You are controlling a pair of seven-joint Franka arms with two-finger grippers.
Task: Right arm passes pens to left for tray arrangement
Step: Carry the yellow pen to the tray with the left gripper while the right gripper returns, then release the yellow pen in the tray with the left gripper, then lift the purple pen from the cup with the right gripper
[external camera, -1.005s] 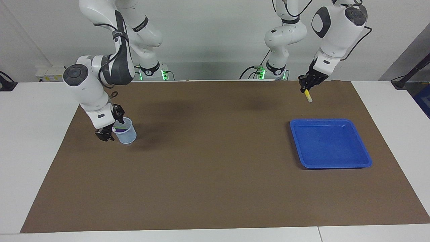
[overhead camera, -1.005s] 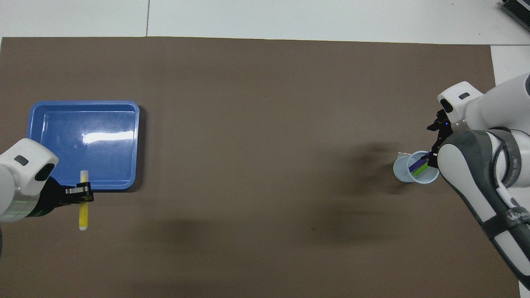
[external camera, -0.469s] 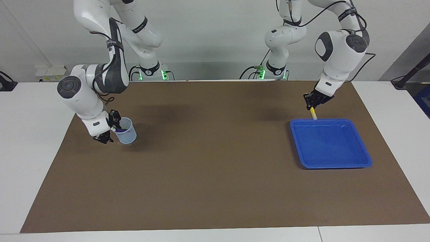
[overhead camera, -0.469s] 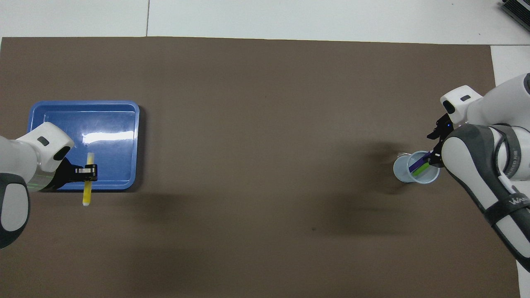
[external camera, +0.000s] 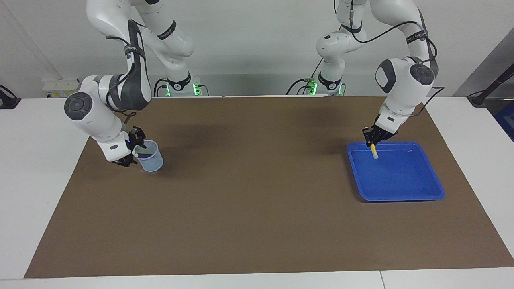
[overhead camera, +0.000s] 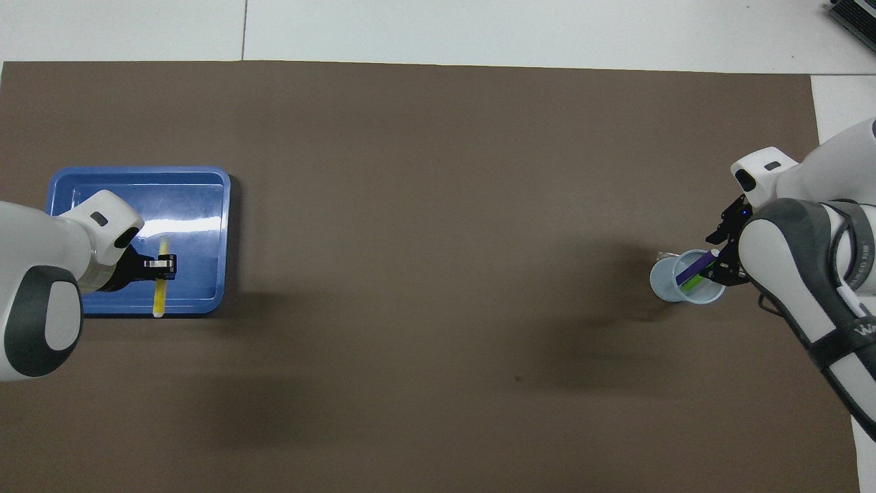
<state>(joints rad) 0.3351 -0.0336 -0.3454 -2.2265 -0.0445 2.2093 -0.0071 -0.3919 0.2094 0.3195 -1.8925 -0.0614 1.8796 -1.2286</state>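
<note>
Yellow is the colour that has travelled most: a second ago the yellow pen (external camera: 374, 151) was hanging over the brown mat (external camera: 257, 192) on the robots' side of the blue tray (external camera: 425, 192), and now it is hanging over the tray's interior, close to the rim nearest the robots. The left gripper (external camera: 373, 140) has come down with it and is pinching the pen's middle part between closed fingertips, the pale tip pointing sideways over the tray floor. In the overhead view the pen (overhead camera: 161, 277) is lying crosswise under the gripper (overhead camera: 166, 266), its lower end reaching the tray's near rim (overhead camera: 137, 309). The tip is not yet touching the tray floor; it is still well above it.

The left arm is bending steeply at the elbow, its forearm slanting down toward the tray from the robots' end of the table.

At the right arm's end of the mat, the right arm has sunk lower and is folding in close, its wrist tilting toward the pale-blue cup (external camera: 150, 157). The right gripper (external camera: 132, 149) is sitting at the cup's rim, partly closed; it may be closing around the whitish top of the purple pen (overhead camera: 692, 267), but I cannot tell if it is gripping it. The green pen (overhead camera: 693, 281) is leaning just beside the purple one inside the cup (overhead camera: 674, 291).
</note>
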